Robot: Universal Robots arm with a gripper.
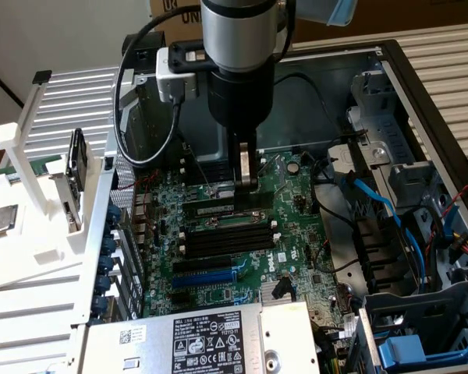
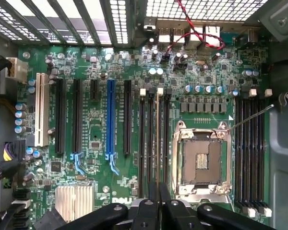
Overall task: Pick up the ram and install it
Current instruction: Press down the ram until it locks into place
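Note:
The ram (image 2: 157,139) shows edge-on as a thin line running along the black memory slots (image 2: 146,143) beside the empty processor socket (image 2: 201,160). My gripper (image 2: 157,203) is shut on it, one dark finger (image 2: 145,213) on each side. In the exterior view the gripper (image 1: 247,183) reaches down inside the open computer case, and the ram (image 1: 214,209), green with a pale label, is held on edge above the motherboard. It is not yet in a slot.
A silver box with a label (image 1: 210,339) covers the near part of the motherboard. Blue and black cables (image 1: 382,206) and drive cages fill the case at the exterior view's right. A white rack (image 1: 31,234) with a square silver chip (image 1: 1,220) stands outside the case.

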